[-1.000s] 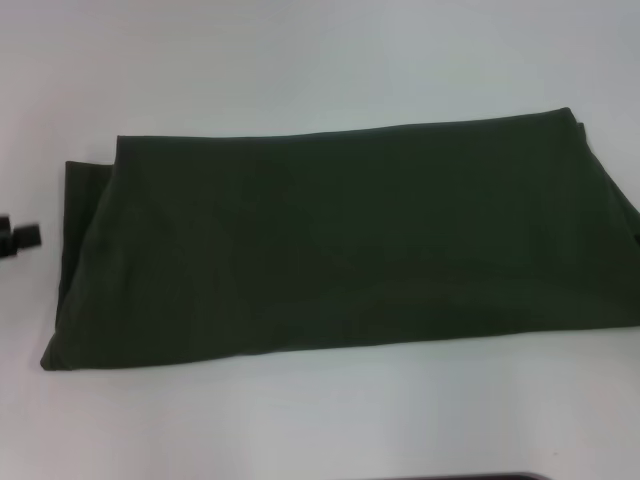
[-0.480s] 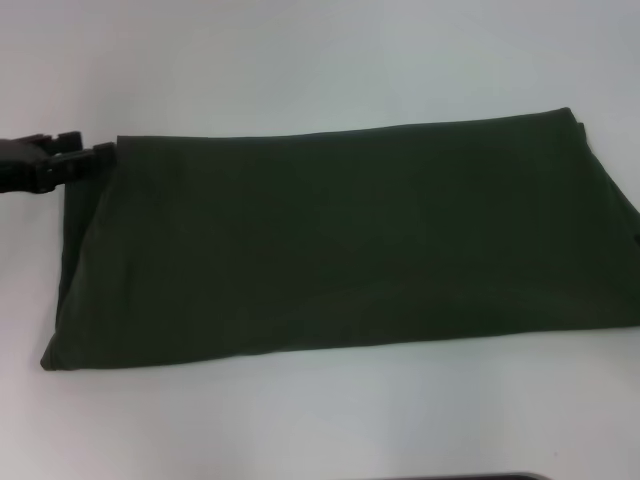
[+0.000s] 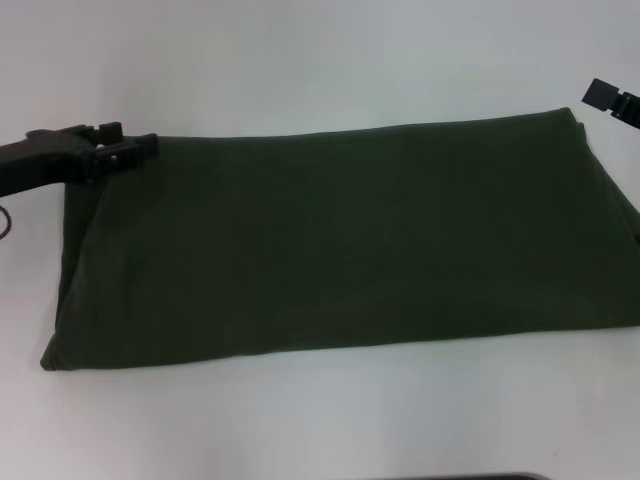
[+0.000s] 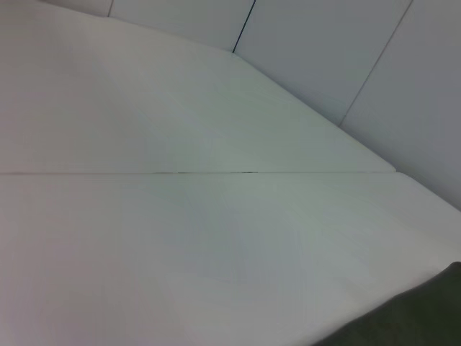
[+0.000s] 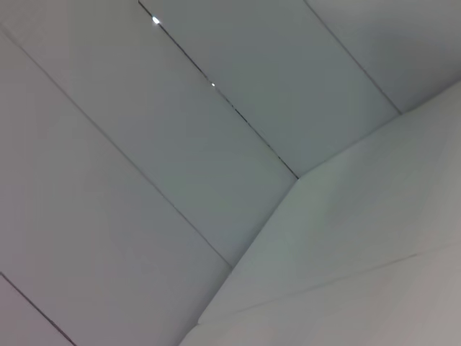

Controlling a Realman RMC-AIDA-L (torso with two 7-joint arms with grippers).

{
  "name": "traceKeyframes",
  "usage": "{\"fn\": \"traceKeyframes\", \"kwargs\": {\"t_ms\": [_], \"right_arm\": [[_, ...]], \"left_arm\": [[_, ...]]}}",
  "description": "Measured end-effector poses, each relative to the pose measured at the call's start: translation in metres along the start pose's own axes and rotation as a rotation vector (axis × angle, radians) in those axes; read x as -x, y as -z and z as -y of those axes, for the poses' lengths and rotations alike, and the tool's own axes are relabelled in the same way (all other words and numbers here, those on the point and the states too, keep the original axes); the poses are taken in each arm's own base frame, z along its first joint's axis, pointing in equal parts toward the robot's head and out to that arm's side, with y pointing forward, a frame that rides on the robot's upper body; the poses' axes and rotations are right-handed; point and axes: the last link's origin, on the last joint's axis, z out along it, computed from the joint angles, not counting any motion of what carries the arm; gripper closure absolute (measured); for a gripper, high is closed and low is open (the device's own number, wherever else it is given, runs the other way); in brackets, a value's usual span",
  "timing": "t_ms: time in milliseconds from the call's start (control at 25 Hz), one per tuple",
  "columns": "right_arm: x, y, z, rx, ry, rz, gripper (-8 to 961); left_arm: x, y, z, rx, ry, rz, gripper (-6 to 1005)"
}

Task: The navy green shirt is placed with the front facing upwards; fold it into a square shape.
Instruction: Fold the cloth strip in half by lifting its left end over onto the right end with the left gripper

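The shirt [image 3: 340, 245] is lying on the worktop [image 3: 300, 60] as a long folded band. The left hand [image 3: 135, 147] is hovering at its far left corner, the right hand [image 3: 612, 97] just beyond the far right corner; whether either is open, I cannot tell. Pinching only the top layer risks undoing the fold.

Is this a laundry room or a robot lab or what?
Probably a robot test room, not a home. A folded green shirt lies on a plain white table, plain white wall panels stand behind, and the left gripper and right gripper reach in.
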Motion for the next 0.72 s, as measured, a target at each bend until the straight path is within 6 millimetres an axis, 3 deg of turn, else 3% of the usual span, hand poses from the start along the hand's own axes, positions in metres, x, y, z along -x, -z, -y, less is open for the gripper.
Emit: {"fn": "traceKeyframes", "kwargs": {"t_ms": [40,280,720], "right_arm": [[0.0,-0.001,0.0,0.002,0.002,0.001,778],[-0.004,-0.002,-0.001,0.002,0.006,0.009,920],[-0.008,-0.002,-0.003,0.008,0.005,0.006,914]], "left_arm": [[0.001,-0.001,0.001,-0.007,0.002,0.0,325],[0.006,-0.009,0.004,-0.043,0.01,0.002,324],[0.016,-0.03,0.006,-0.108,-0.035,0.079,324]]}}
